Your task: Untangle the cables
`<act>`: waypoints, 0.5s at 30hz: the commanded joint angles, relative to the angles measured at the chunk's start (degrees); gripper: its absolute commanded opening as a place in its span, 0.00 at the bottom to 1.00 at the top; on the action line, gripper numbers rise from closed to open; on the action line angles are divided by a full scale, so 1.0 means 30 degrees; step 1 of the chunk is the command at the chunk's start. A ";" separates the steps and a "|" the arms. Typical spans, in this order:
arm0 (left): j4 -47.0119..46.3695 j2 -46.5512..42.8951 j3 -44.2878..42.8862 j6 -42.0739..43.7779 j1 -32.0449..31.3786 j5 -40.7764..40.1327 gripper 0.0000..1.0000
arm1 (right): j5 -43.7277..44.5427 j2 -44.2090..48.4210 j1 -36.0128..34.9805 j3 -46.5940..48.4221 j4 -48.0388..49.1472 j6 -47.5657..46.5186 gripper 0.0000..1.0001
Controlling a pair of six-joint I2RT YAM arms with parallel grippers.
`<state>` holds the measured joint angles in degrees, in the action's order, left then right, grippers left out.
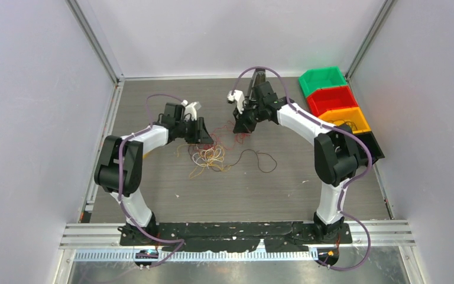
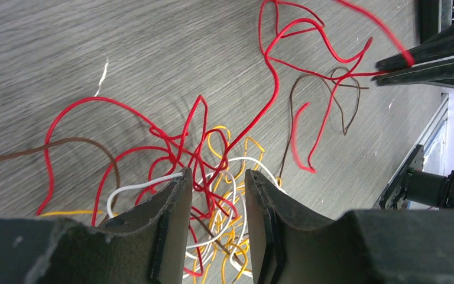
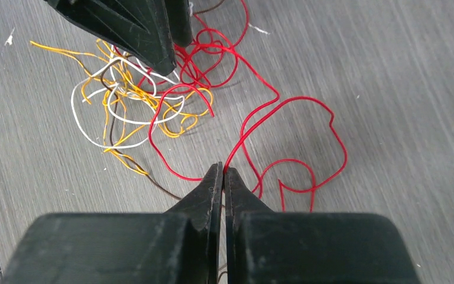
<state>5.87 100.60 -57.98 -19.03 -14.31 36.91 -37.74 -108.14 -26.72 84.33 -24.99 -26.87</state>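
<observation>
Item 1, cables: a loose tangle of red, orange, white and dark brown strands, lying on the grey wood-grain counter near its middle, between the two arms.

Item 2, dark brown cable: a single curled strand, lying on the counter just right of the tangle.

Item 3, left pincer: lowered onto the tangle's left side, jaws partly open. Red, white and orange strands run through the gap. Whether the jaws press on any strand cannot be told.

Item 4, right pincer: jaws closed tight, tips nipping a red cable. That strand loops away from the tips over the counter and runs back into the tangle under the left pincer.

Item 5, bins along the counter's right edge, in a row from far to near: green bin, red bin, orange bin, black bin. All stand well apart from the tangle.
</observation>
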 commanded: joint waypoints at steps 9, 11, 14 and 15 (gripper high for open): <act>-0.0001 0.0595 -0.0887 0.0159 -0.0446 -0.0223 0.40 | 0.1402 -0.1781 -0.0527 0.2203 -0.1193 -0.1438 0.54; 0.0072 0.0624 -0.0880 0.0161 -0.0440 -0.0300 0.40 | 0.1675 -0.1686 -0.0534 0.2272 -0.1110 -0.1387 0.56; 0.0133 0.0600 -0.0962 0.0233 -0.0446 -0.0376 0.40 | 0.1324 -0.0828 -0.0505 0.2109 -0.1103 -0.1224 0.58; 0.0151 0.0606 -0.0972 0.0221 -0.0446 -0.0378 0.40 | 0.1165 -0.0360 -0.0487 0.2043 -0.1059 -0.1216 0.59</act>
<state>6.28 102.28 -58.74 -19.03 -15.64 36.12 -33.91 -113.93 -28.01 88.51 -29.54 -30.30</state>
